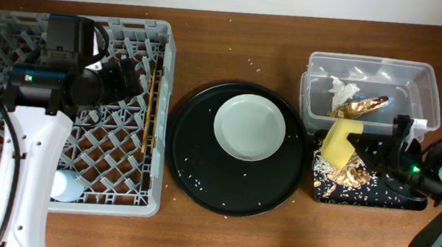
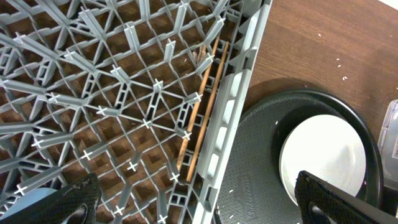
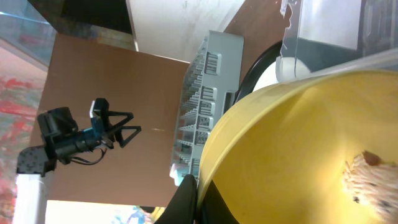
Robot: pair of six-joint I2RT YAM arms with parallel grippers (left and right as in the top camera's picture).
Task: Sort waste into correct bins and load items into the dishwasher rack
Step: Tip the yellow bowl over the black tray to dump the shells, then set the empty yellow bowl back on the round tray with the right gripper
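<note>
right claw pinches the yellow bowl by its rim, tipped above the shallow black tray, scraps heaped in it. emptying step, i judge. next the bowl wants carrying a short way left of that tray onto the round black one, while left claw hangs spread over the rack.

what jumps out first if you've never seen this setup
The yellow bowl, tipped in the right gripper over the shallow black tray at the right, where beige food scraps lie. Next, the light grey plate on the round black tray in the middle, and the big grey rack filling the left side.
</note>
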